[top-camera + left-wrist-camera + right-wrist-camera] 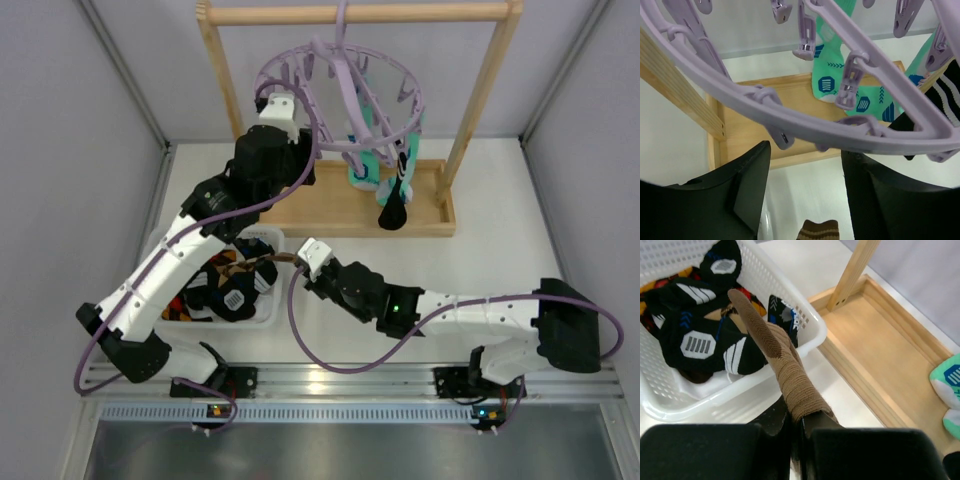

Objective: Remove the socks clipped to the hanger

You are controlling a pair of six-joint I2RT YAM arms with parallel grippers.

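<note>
The left gripper sits just under the round lavender plastic hanger, jaws parted and empty, with the ring crossing above the gap. Clipped to it, mint-teal socks and a black striped sock hang over the wooden rack base. The right gripper is clamped on a brown ribbed sock that reaches over the white mesh basket's rim — dark socks lie inside.

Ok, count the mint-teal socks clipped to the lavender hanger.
2. One mint-teal sock hangs below the middle of the hanger; the second mint-teal sock is to its right, next to a black striped sock. The hanger may hide more.
</note>
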